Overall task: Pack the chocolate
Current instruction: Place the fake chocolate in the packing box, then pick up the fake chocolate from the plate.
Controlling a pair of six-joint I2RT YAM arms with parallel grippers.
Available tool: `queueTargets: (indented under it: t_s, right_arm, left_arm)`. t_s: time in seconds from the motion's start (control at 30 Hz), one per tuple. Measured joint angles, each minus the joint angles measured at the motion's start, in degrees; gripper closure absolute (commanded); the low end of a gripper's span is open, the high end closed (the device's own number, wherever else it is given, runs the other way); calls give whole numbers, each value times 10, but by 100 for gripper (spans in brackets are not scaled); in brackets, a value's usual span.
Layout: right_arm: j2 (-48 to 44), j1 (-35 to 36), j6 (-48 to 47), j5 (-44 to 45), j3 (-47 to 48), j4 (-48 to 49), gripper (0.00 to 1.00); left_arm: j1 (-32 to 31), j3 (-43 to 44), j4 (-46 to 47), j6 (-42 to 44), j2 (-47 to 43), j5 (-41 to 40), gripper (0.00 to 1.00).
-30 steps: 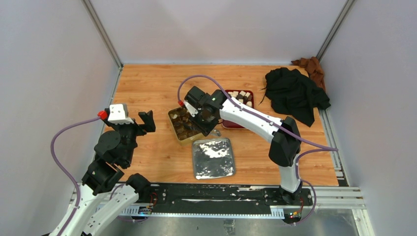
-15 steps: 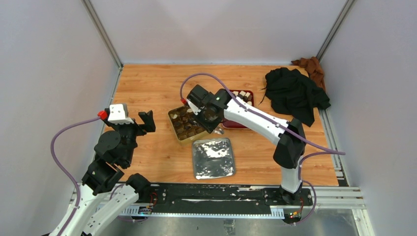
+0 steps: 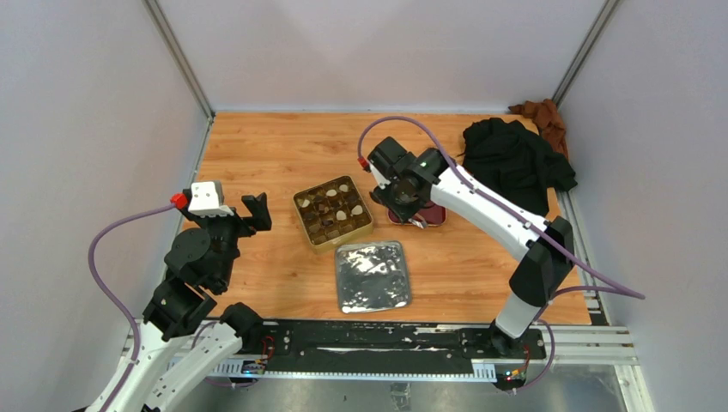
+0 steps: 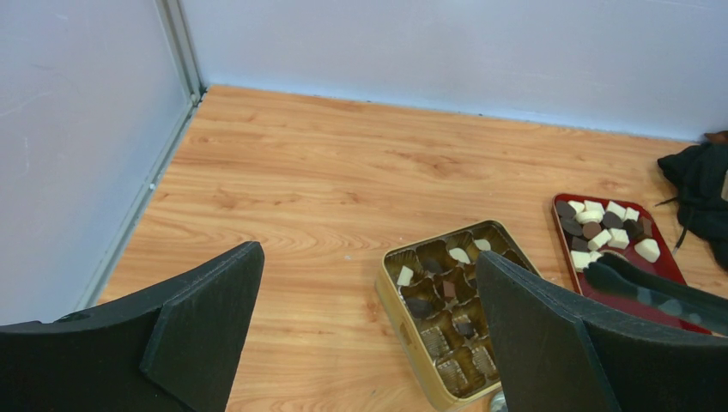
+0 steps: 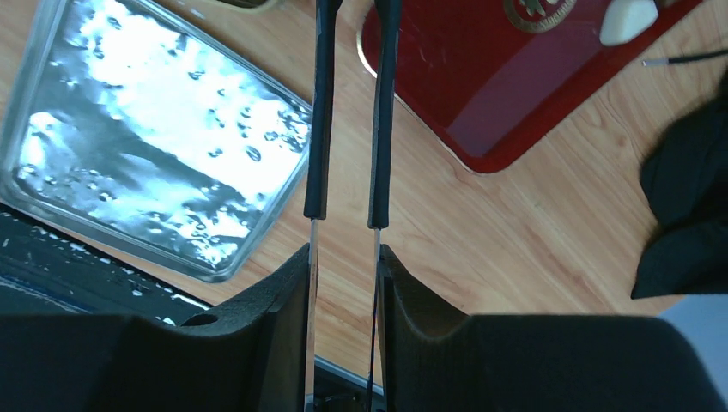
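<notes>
In the top view, the left gripper (image 3: pixel 232 206) hangs at centre left, well apart from everything on the table (image 3: pixel 257 146). The gold tin (image 3: pixel 302 199) sits mid-frame with chocolate (image 3: pixel 342 214), pale and dark pieces, in some of its compartments. The silver tray (image 3: pixel 372 275) lies just below it. The right gripper (image 3: pixel 408 199) is over the red tray (image 3: pixel 434 215), right of the tin, and covers most of it. A black cloth (image 3: pixel 515 159) and a brown cloth (image 3: pixel 541 114) lie at upper right.

In the left wrist view, the fingers are spread wide with nothing between them. The tin shows at lower centre with white and dark pieces inside. At right, more chocolate is clustered at the red tray's far end, and the tongs (image 4: pixel 652 290) reach over its near end.

In the right wrist view, the pads are clamped on the tongs. Their two black-sleeved arms run up out of the frame with a gap between them, so the tips are unseen. The silver tray is at left, and the red tray at upper right has one white piece at the top edge.
</notes>
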Motion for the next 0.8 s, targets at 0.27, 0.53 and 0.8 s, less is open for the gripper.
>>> queueTargets:
  t_s: [0.27,0.53,0.8]
  right_arm:
    - [-22,-70,2,9,-56,0,67]
    - [-21,-108,1,10,-75,5,67]
    - [3,-125,-5,3,-75,21,65]
  left_arm:
    - [0,0,0,0,0,0,0]
    - [0,0,0,0,0,0,0]
    - [0,0,0,0,0,0,0]
